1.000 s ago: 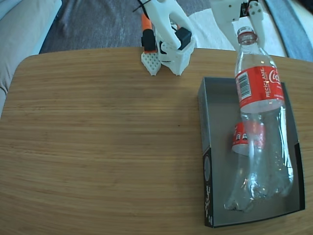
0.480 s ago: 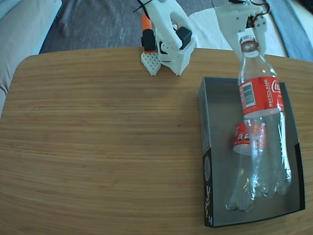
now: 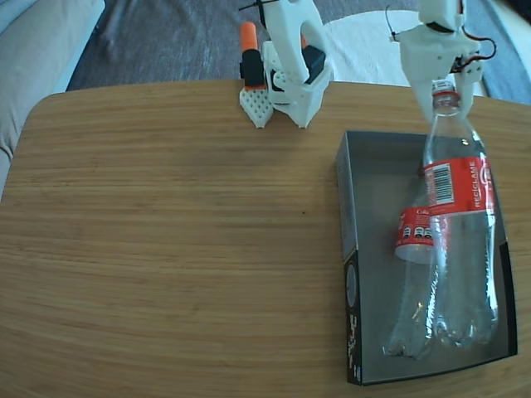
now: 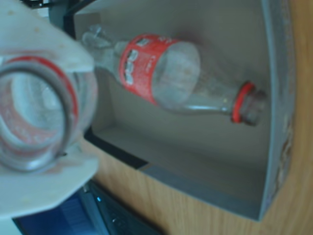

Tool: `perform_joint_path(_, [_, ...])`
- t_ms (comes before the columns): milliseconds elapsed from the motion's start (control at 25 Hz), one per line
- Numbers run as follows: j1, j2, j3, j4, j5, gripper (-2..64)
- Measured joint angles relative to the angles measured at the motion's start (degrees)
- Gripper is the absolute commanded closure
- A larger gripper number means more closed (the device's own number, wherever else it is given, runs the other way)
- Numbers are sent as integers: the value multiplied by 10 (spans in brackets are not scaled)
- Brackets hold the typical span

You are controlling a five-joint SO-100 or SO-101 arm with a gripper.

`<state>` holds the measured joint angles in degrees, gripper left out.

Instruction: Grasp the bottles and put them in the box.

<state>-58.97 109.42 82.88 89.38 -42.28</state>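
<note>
The box (image 3: 355,249) sits on the right of the table, grey inside with black sides. One clear bottle with a red label (image 3: 412,235) lies on its floor; the wrist view shows that bottle (image 4: 166,73) with its red neck ring toward the right. A second bottle (image 3: 456,186) stands tilted over the box's right half, base down near the front end. My gripper (image 3: 445,89) is shut on its neck. In the wrist view its open mouth (image 4: 68,95) shows between my white fingers (image 4: 44,46). I cannot tell if its base rests on the floor.
The arm's white base (image 3: 290,79) with an orange part (image 3: 247,41) stands at the table's far edge. The wooden table (image 3: 166,249) stretches left of the box. A grey cushion (image 3: 33,50) lies beyond the far left corner.
My gripper has moved right with the bottle's neck. The bottle has swung more upright and shifted to the box's right side, uncovering the label of the lying bottle.
</note>
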Motion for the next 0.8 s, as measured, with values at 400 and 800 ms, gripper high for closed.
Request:
perform_joint_path(400, [0, -82, -88, 0, 0, 618])
perform_joint_path(800, [0, -140, -105, -24, -2, 618])
